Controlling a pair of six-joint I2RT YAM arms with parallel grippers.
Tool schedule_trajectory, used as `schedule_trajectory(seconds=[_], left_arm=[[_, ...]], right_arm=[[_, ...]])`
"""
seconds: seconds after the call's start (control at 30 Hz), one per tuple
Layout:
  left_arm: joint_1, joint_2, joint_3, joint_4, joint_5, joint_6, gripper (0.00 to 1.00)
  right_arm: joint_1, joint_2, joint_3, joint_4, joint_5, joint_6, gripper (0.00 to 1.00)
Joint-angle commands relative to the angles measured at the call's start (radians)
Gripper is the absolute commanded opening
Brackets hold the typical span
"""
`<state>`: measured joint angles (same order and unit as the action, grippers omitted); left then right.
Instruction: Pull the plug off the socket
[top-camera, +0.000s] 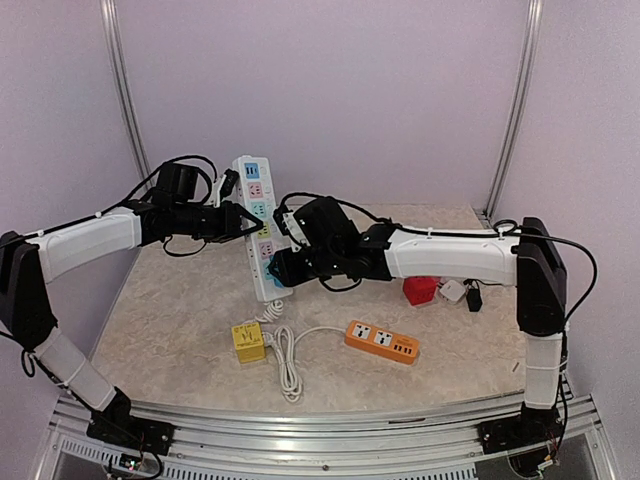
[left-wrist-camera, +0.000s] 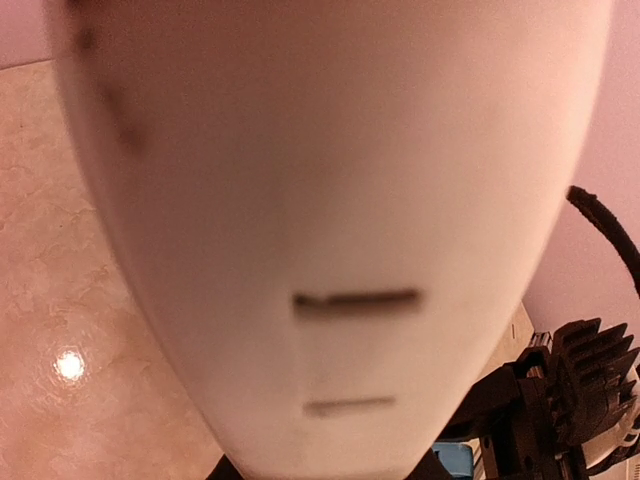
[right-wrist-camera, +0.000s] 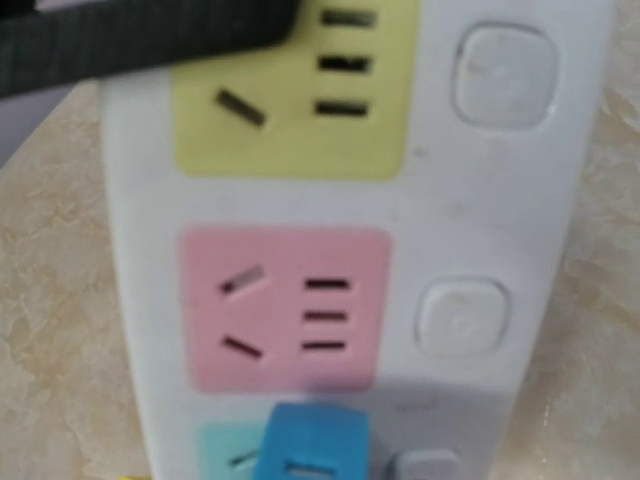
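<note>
Blurred white plastic fills the middle of the left wrist view. It is the body of the long white plastic power strip (left-wrist-camera: 330, 200) with coloured socket panels, so close that only two dark slots show on it. Only the tips of that arm's fingers appear there, at the bottom edge. From above, the left gripper (top-camera: 246, 222) reaches in from the left and its black fingers meet the strip's edge beside the yellow panel. They clamp it.

The right wrist view looks straight onto the strip's face. A yellow socket panel (right-wrist-camera: 290, 100) is at the top, a pink socket panel (right-wrist-camera: 285, 310) sits below it, and a teal one is at the bottom edge. White push buttons run down the right side. A small blue plastic plug (right-wrist-camera: 312, 442), with a slot in its face, sits over the teal panel at the bottom middle of the frame. A black bar (right-wrist-camera: 140, 35) crosses the top-left corner over the yellow panel's edge. The right arm's own fingers do not show here, so how far they are open cannot be told. In the top view the right gripper (top-camera: 284, 268) hangs over the strip's near end, right where the plug sits, largely hiding it. Contact cannot be judged.

The strip is held slanted above the beige marbled table (top-camera: 450, 370). Nearer the arm bases lie a yellow cube adapter (top-camera: 248, 341), a coiled white cable (top-camera: 288, 360) and an orange power strip (top-camera: 382, 341). A red block (top-camera: 420, 290) sits below the right forearm.
</note>
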<state>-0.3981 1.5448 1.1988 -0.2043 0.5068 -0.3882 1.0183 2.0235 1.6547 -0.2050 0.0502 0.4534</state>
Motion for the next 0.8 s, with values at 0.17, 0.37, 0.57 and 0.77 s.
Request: schedule_trajectory(seconds=[0.17, 0.37, 0.57, 0.77], left_arm=[[0.005, -0.053, 0.002, 0.024, 0.002, 0.023, 0.0], [0.005, -0.054, 0.003, 0.025, 0.013, 0.025, 0.0], [0.005, -0.049, 0.002, 0.037, 0.041, 0.026, 0.0], [0.007, -0.054, -0.012, 0.079, 0.105, 0.026, 0.0]], right_arm=[[0.007, 0.038, 0.016, -0.015, -0.004, 0.011, 0.32], [0.004, 0.04, 0.007, 0.007, -0.01, 0.019, 0.29], [-0.019, 0.017, -0.034, 0.059, -0.039, 0.035, 0.21], [-0.059, -0.018, -0.122, 0.151, -0.126, 0.067, 0.0]])
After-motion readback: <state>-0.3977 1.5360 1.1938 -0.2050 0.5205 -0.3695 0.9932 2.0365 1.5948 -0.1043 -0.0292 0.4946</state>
